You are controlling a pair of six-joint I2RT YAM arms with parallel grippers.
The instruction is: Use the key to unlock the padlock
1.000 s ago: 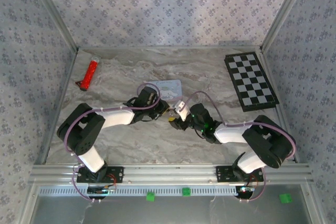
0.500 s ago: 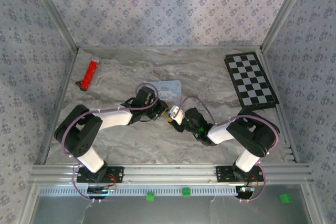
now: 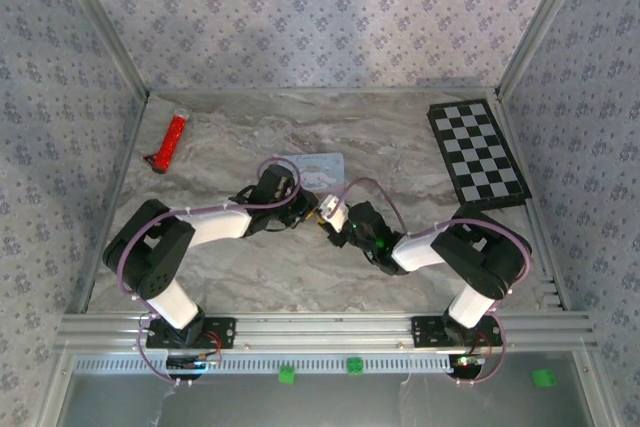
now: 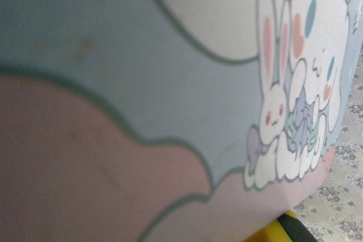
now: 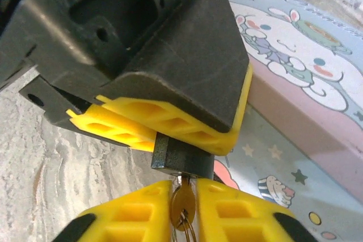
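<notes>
The padlock (image 5: pixel 180 158), a tiny black block, is clamped between the yellow pads (image 5: pixel 170 118) of my left gripper (image 3: pixel 309 209), which is shut on it just above the table. A brass key (image 5: pixel 182 207) sticks out of the padlock's underside, with a ring hanging from it. My right gripper (image 5: pixel 182 190) is shut on the key, with a yellow finger pressed to each side of its head. In the top view the two grippers meet tip to tip at mid-table, the right gripper (image 3: pixel 331 219) just in front of the pastel tin (image 3: pixel 316 167).
The pastel blue cartoon tin (image 4: pixel 170 83) lies directly behind the grippers, very close to the left wrist camera. A red stick-like tool (image 3: pixel 170 140) lies at the far left. A checkerboard (image 3: pixel 478 154) sits at the far right, by the enclosure wall.
My right arm has shifted slightly beside the left gripper, and its fingers have closed from wide apart onto the key. The left arm has held still.
</notes>
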